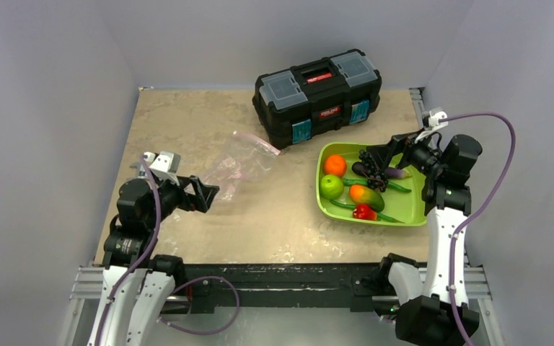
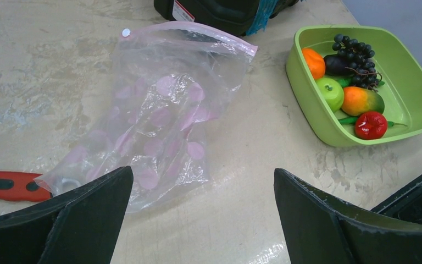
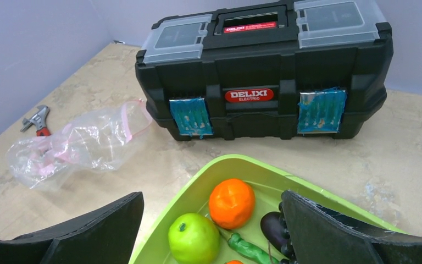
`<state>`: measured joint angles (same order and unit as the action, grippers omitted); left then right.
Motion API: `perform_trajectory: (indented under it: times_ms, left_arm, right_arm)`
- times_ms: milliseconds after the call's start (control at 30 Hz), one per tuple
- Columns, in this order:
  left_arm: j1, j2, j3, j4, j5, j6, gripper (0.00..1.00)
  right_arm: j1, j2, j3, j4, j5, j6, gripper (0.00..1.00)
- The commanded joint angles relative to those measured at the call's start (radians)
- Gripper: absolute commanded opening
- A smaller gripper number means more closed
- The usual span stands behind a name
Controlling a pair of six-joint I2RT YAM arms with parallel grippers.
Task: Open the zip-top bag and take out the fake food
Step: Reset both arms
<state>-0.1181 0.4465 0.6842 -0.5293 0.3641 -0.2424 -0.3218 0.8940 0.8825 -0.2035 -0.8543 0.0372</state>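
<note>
The clear zip-top bag (image 1: 242,162) lies flat and crumpled left of centre on the table, its pink zip strip (image 2: 198,30) at the far end. The fake food lies in a green tray (image 1: 375,220): orange (image 1: 335,165), green apple (image 1: 331,187), mango (image 1: 366,196), red pepper (image 1: 364,212), grapes (image 2: 357,52) and green chili peppers. My left gripper (image 2: 203,173) is open, raised over bare table just short of the bag's (image 2: 159,110) near end. My right gripper (image 3: 212,195) hangs open above the tray's far-right part, over the grapes, holding nothing.
A black toolbox (image 1: 317,94) stands at the back, close behind the bag and tray. A red-handled wrench (image 2: 5,186) lies at the bag's near left corner, its head (image 3: 37,120) showing beside the bag (image 3: 77,143). Grey walls enclose the table on three sides.
</note>
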Motion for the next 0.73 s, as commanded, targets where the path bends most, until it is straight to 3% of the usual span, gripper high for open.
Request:
perform_trajectory:
  times_ms: [0,300,500,567,700]
  left_arm:
    - [0.008,0.017,0.018,0.032,-0.008,0.003,1.00]
    - [0.008,0.027,0.017,0.035,-0.008,0.005,1.00]
    - [0.010,0.022,0.018,0.032,-0.017,0.006,1.00]
    - [0.012,0.021,0.018,0.030,-0.020,0.008,1.00]
    - [0.016,0.021,0.021,0.021,-0.031,0.015,1.00]
  right_arm:
    - [-0.005,-0.015,0.022,0.019,-0.032,-0.022,0.99]
    - [-0.005,-0.007,0.039,0.025,0.034,0.016,0.99]
    - [-0.005,0.001,0.032,0.023,-0.028,-0.005,0.99]
    - [-0.005,0.003,0.026,0.004,-0.059,-0.082,0.99]
    - [-0.003,0.012,0.033,0.027,-0.031,-0.029,0.99]
